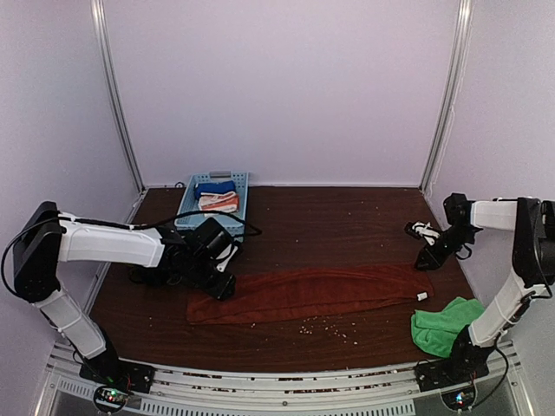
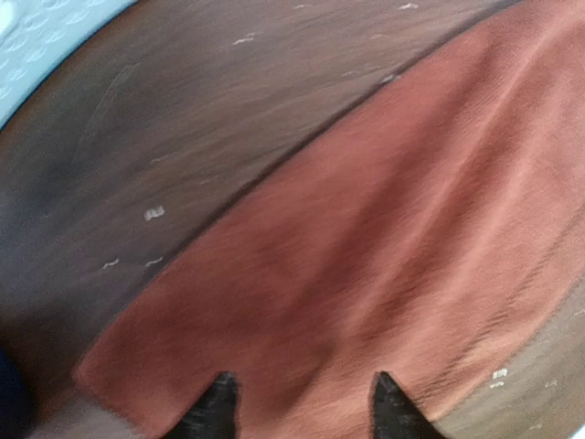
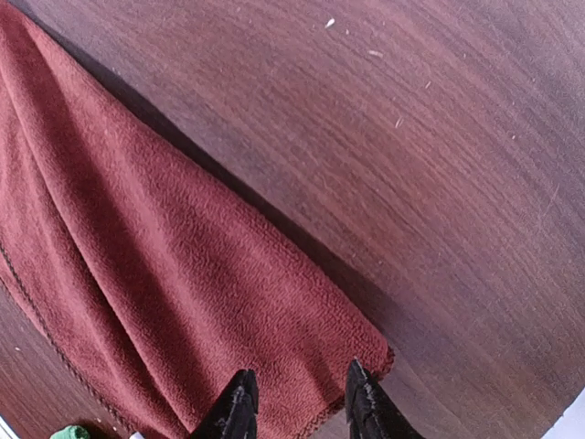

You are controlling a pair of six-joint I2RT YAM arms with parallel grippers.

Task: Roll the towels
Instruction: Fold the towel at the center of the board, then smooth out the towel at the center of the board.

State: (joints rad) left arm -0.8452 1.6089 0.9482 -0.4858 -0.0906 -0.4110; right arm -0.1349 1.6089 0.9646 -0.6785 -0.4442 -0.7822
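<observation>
The rust towel (image 1: 303,295) lies folded in a long strip across the middle of the table, with its small white tag (image 1: 422,296) at the right end. My left gripper (image 1: 227,290) hangs over the strip's left end. In the left wrist view the rust towel (image 2: 366,238) runs diagonally across the frame, blurred, and the left gripper (image 2: 304,407) is open just above the cloth. My right gripper (image 1: 425,263) is at the right end, open over the corner of the rust towel (image 3: 183,274). The green towel (image 1: 444,325) sits crumpled near the right arm's base.
A light blue basket (image 1: 244,201) at the back left holds a blue cloth (image 1: 214,186) and a white-and-orange striped cloth (image 1: 218,203). Small pale crumbs (image 1: 325,325) are scattered on the dark wooden table (image 1: 347,225) in front of the strip.
</observation>
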